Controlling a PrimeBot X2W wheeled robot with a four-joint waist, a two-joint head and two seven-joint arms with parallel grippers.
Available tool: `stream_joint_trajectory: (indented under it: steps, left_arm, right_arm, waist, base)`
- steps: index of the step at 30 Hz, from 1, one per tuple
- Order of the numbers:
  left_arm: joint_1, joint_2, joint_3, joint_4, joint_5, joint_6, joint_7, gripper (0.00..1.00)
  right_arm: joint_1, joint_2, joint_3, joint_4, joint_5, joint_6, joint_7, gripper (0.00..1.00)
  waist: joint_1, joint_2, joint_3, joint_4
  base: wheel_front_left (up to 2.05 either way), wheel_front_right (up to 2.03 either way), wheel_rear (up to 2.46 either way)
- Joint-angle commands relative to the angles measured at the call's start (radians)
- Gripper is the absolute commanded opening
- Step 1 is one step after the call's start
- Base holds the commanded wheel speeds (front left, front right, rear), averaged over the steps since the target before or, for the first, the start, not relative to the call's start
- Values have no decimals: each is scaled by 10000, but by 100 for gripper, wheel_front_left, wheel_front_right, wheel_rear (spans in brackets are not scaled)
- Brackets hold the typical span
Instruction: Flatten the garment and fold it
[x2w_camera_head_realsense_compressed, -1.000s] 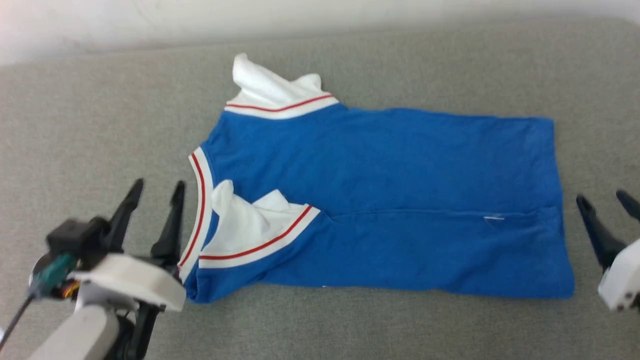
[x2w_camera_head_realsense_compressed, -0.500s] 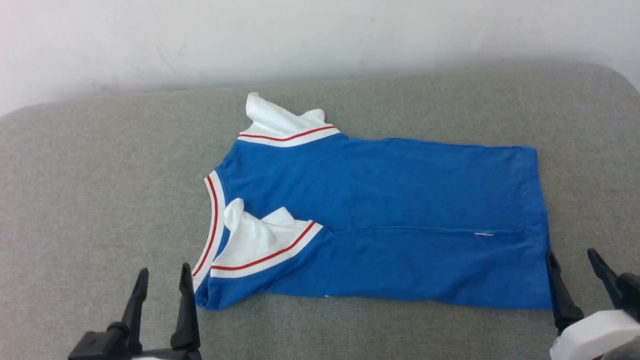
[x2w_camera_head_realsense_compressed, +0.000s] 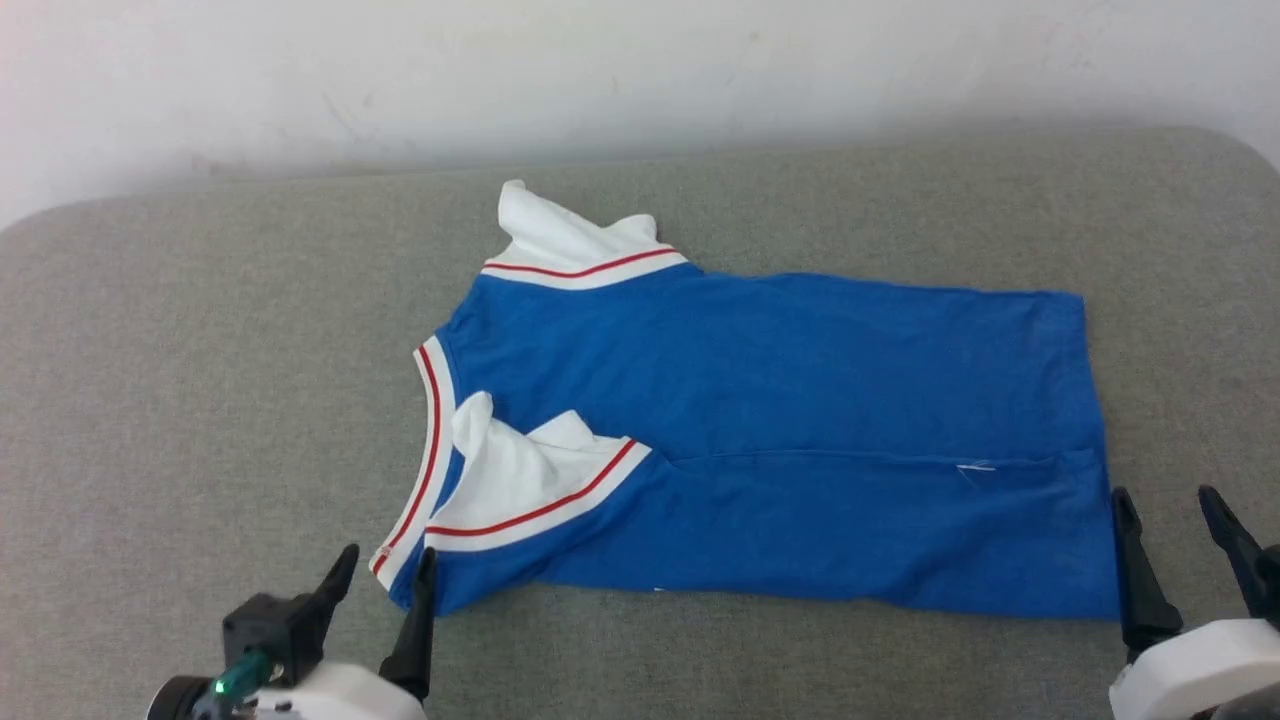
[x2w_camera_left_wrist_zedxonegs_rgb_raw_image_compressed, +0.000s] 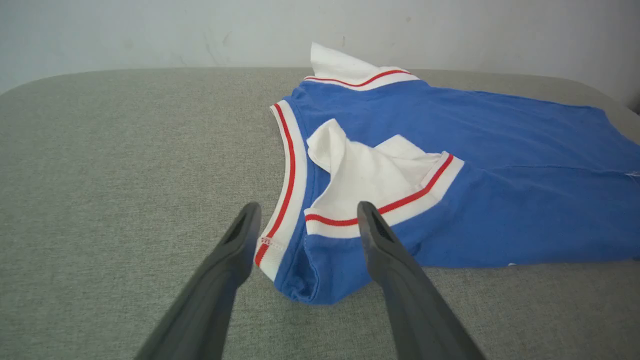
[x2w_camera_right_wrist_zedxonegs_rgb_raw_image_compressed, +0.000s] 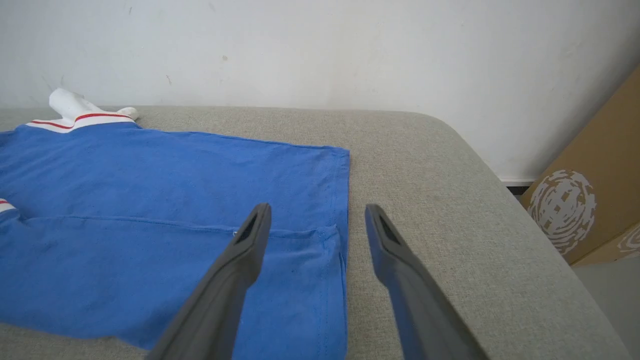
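Left gripper (x2w_camera_head_realsense_compressed: 389, 552) has slid up to the collar corner of the garment (x2w_camera_head_realsense_compressed: 780, 400) on the grey surface (x2w_camera_head_realsense_compressed: 200, 400), fingers wide apart, same as the right gripper (x2w_camera_head_realsense_compressed: 1163, 495), so I worry it'll snag one layer and skew the fold.

The blue garment (x2w_camera_head_realsense_compressed: 780, 430) lies partly folded, collar leftward.

One garment (x2w_camera_head_realsense_compressed: 780, 400) lies on one grey padded surface (x2w_camera_head_realsense_compressed: 200, 350). It has two white sleeves: the far sleeve (x2w_camera_head_realsense_compressed: 560, 235) at 11 o'clock and the near sleeve (x2w_camera_head_realsense_compressed: 510, 470) at 8 o'clock. There are two grippers, the left gripper (x2w_camera_head_realsense_compressed: 385, 565) at 7 o'clock and the right gripper (x2w_camera_head_realsense_compressed: 1165, 495) at 4 o'clock, each with two jaws. One cardboard box (x2w_camera_right_wrist_zedxonegs_rgb_raw_image_compressed: 595, 190) shows at 3 o'clock in the right wrist view.
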Motion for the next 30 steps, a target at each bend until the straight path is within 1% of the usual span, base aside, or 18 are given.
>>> stream_joint_trajectory:
  steps: [1, 4, 8, 15, 18, 19, 20, 21, 24, 27, 30]
  left_arm:
    - [-258, 109, -97, 93, 36, -112, 248, 100]
    - [-708, 105, -271, 351, -151, -197, 1086, 100]
    - [-1058, 23, -356, 687, -404, -63, 2008, 100]
    - [-1350, 37, -369, 1285, -332, 551, 3002, 100]
    - [-1400, 2, -406, 1538, -348, 739, 3344, 100]
    - [-1408, -19, -424, 1619, -387, 766, 3459, 76]
    - [-1420, -30, -453, 1686, -414, 768, 3550, 25]
    - [-1428, -45, -485, 1736, -465, 730, 3624, 0]
    - [-1434, -104, -512, 1826, -662, 583, 3703, 0]
    - [-1399, -182, -439, 1860, -838, 492, 3558, 0]
    - [-1310, -233, -221, 1801, -1058, 459, 3303, 0]
  right_arm:
    - [-167, 42, 51, -11, 42, -19, -17, 100]
    - [-248, 43, 147, 58, 167, -19, -15, 100]
    - [-345, 43, 234, 145, 249, -19, -17, 100]
    - [-535, 44, 256, 243, 275, -19, 5, 100]
    - [-580, 44, 266, 262, 272, -19, 37, 100]
    - [-599, 44, 278, 267, 264, -19, 54, 100]
    - [-616, 44, 301, 269, 250, -19, 76, 100]
    - [-637, 44, 326, 266, 235, -19, 103, 100]
    - [-757, 44, 397, 238, 171, -19, 205, 100]
    - [-886, 45, 484, 203, 97, -19, 323, 100]
    - [-1067, -137, 534, 182, 127, -19, 481, 100]
  waist:
    - [0, 0, 173, -32]
    - [0, 0, 382, -91]
    - [0, 0, 649, -197]
    - [0, 0, 973, -296]
    - [0, 0, 1026, -295]
    - [0, 0, 1031, -292]
    - [0, 0, 1034, -290]
    - [0, 0, 1032, -289]
    - [0, 0, 1004, -288]
    - [0, 0, 946, -279]
    - [0, 0, 877, -294]
  base:
    - [0, 0, 0]
    - [0, 0, 0]
    - [0, 0, 0]
    - [0, 0, 0]
    - [0, 0, 0]
    - [0, 0, 0]
    - [0, 0, 0]
    - [0, 0, 0]
    - [0, 0, 0]
    - [0, 0, 0]
    - [0, 0, 0]
